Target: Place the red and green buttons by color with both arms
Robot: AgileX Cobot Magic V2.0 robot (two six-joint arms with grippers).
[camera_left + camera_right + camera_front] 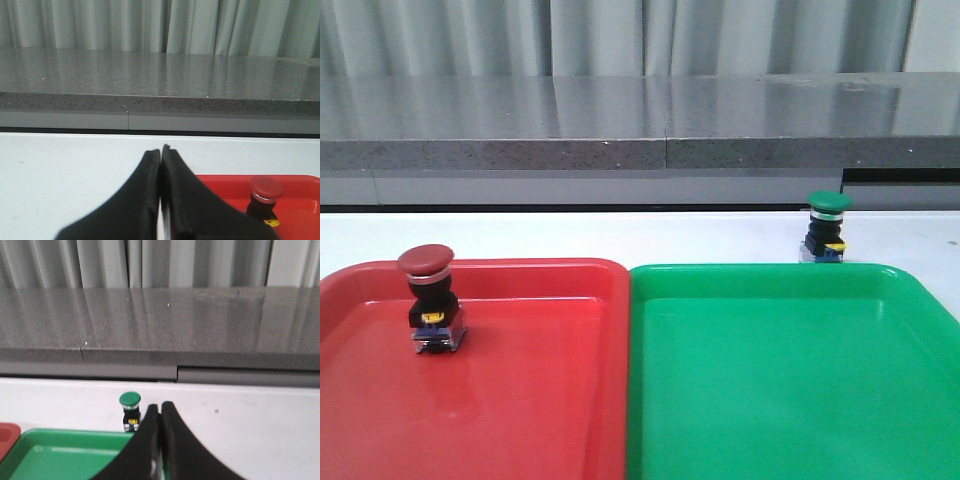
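The dark-red mushroom-cap push button (430, 298) stands upright inside the red plastic tray (540, 400); the green-capped button (826, 229) sits on the white bench (620, 235) just behind the green plastic tray (790, 400). Both look light, rigid and top-heavy, best pinched at the square black body, not the smooth cap. The left gripper (161, 152) and right gripper (160, 407) have jaws together, holding nothing

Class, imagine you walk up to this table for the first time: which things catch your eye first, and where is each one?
Two big trays side by side fill the front view: the red tray on the left, the green tray on the right. The red button stands upright inside the red tray near its far-left corner. The green button stands on the white table just beyond the green tray's far edge.
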